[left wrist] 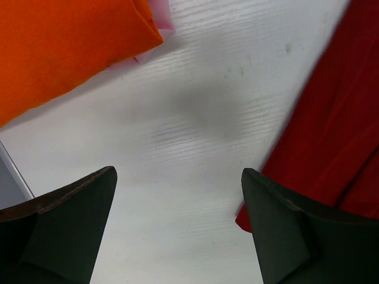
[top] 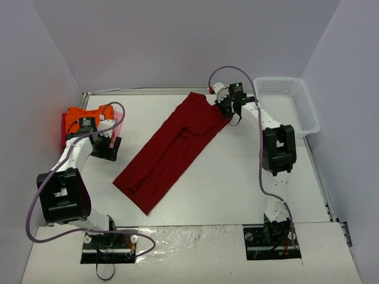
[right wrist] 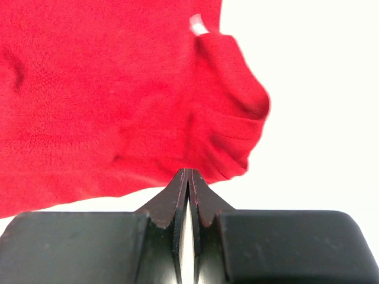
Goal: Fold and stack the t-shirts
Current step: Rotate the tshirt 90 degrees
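right pincer shut — tips at dark red shirt hem | left pincer wide open — empty

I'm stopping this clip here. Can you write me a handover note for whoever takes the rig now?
Left end effector: open, empty, over bare table between the orange shirt and the red shirt.
Right end effector: shut, tips at the red shirt's far edge; grip unclear.
Done: orange shirt stacked on pink shirt, far left.
Left: red shirt lies diagonally mid-table, a long strip; finish folding, stack it.
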